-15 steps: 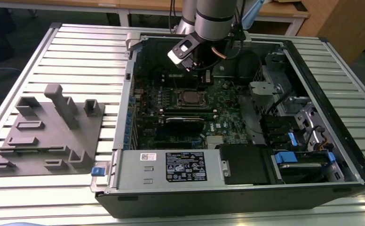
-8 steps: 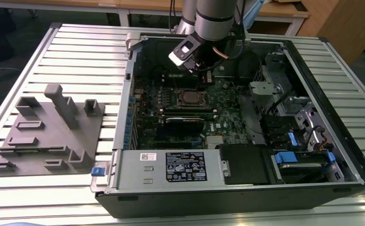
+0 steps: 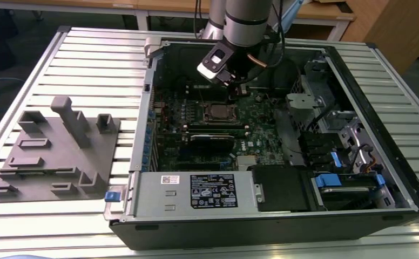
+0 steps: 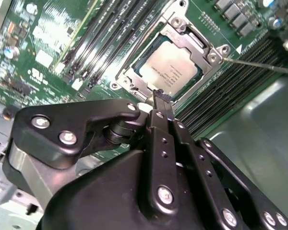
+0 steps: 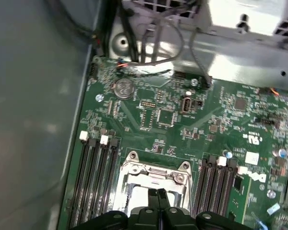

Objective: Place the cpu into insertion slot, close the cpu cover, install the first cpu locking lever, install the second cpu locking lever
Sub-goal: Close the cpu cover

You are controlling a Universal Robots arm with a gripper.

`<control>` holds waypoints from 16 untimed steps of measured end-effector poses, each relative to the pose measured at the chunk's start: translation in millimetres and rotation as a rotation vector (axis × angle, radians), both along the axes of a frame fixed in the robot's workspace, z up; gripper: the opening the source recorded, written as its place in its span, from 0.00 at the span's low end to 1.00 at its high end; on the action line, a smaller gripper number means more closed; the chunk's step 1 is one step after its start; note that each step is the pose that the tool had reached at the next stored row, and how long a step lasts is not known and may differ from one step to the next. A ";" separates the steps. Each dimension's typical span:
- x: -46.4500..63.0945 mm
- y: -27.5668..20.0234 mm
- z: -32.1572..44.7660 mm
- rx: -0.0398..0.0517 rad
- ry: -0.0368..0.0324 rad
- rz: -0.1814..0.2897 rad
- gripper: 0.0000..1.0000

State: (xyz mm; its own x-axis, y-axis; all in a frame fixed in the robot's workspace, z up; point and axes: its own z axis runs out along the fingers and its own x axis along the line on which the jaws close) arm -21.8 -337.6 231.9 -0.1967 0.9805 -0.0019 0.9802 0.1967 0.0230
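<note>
Silver slatted metal table (image 3: 87,59) carries an open black computer case (image 3: 267,232), whose green motherboard (image 5: 149,96) surrounds the square black-rimmed insertion slot (image 3: 207,113). The black robot gripper (image 4: 161,98) hangs just above that slot's edge, its fingers pressed together with nothing between them. Flat over the slot lies the thin square metal cpu cover (image 4: 186,40), and through its cutout shows the dull silver-grey cpu (image 4: 169,68), seated in the slot. A thin wire lever (image 4: 259,64) juts out from one slot corner.
</note>
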 end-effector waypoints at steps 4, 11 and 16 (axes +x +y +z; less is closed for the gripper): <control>0.0 0.0 0.0 0.0000 0.0000 0.069 0.11; 0.0 0.0 0.0 0.0000 0.0000 0.183 0.11; 0.0 0.0 0.0 0.0000 0.0000 0.258 0.11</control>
